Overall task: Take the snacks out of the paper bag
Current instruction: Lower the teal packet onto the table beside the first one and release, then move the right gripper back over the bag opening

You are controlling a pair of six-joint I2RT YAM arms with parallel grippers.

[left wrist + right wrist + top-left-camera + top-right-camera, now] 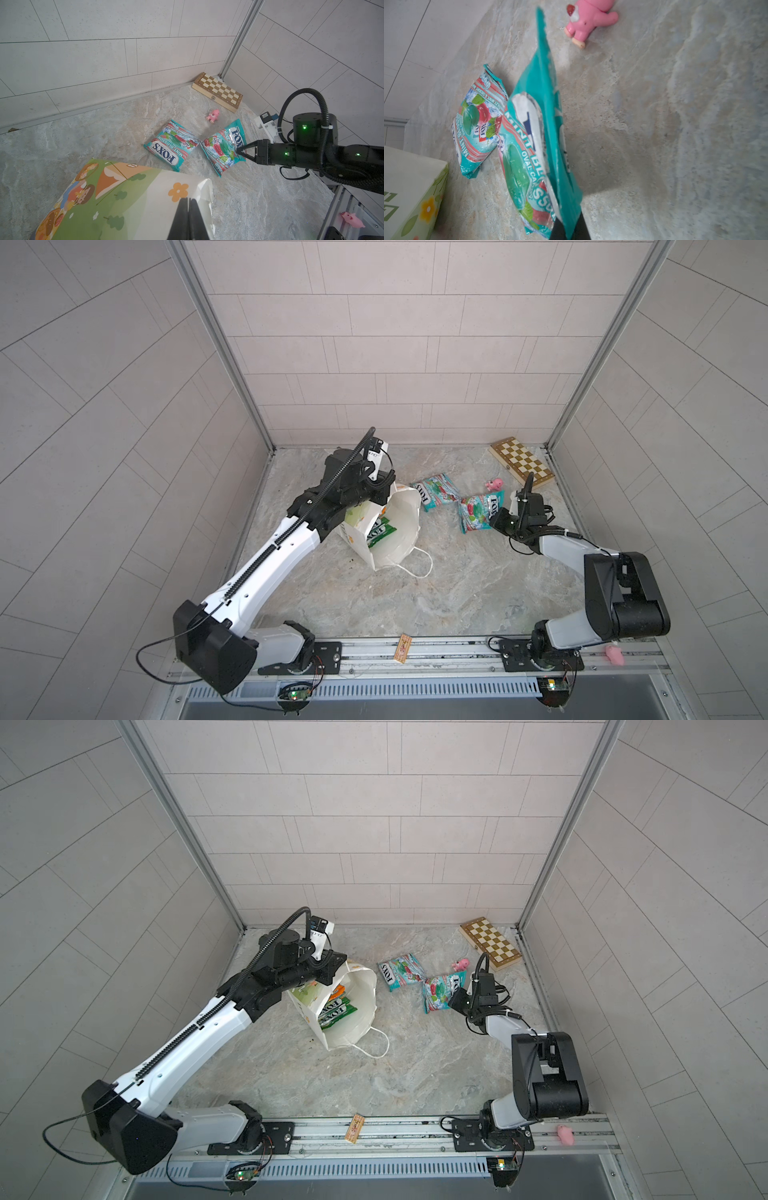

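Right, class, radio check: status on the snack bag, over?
Left end effector shut on bag rim. Right end effector shut on teal packet, outside bag. Green packets inside bag. Pink toy nearby, not blocking.

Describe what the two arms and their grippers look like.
The left arm and right arm have white shells with boxy black joints. A black ribbed hose runs along the left arm. The left gripper and right gripper have slim black tapering fingers. Small green lights glow on the right wrist.
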